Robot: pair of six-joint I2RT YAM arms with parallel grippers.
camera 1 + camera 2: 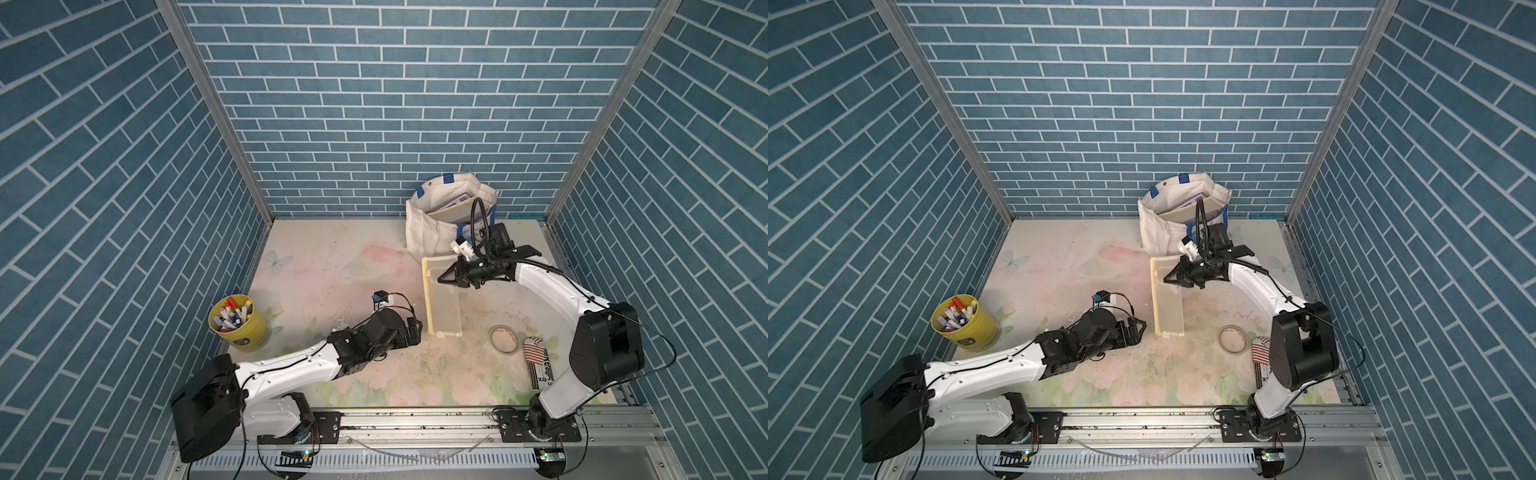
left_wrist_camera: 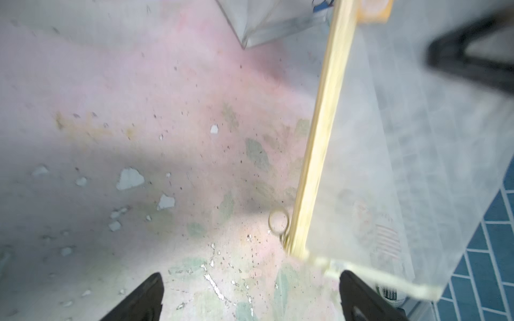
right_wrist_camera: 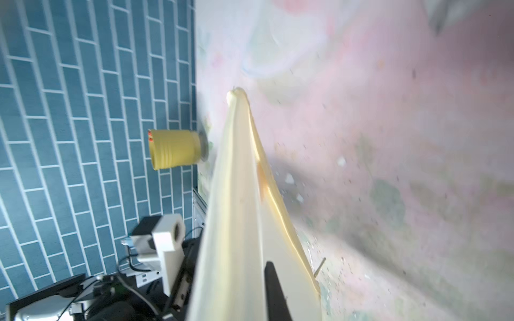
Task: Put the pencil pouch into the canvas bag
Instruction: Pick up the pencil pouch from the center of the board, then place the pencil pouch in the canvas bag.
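Pencil pouch (image 1: pixel 444 307), corner hidden under right tool (image 1: pixel 444 279), wrist views blurred

The floral tabletop (image 1: pixel 332 266) carries the canvas bag (image 1: pixel 424 232) at one o'clock, a yellow marker cup (image 1: pixel 245 332) at nine, and a tape roll (image 1: pixel 503 338) and flag-print item (image 1: pixel 538 361) near four.

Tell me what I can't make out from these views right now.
- Inside the canvas bag: partly hidden in both top views by its own walls and a black cable.
- How the right gripper bites the pencil pouch: right wrist view blurred, only one finger shows.
- The flag-print item: right arm covers its near end.
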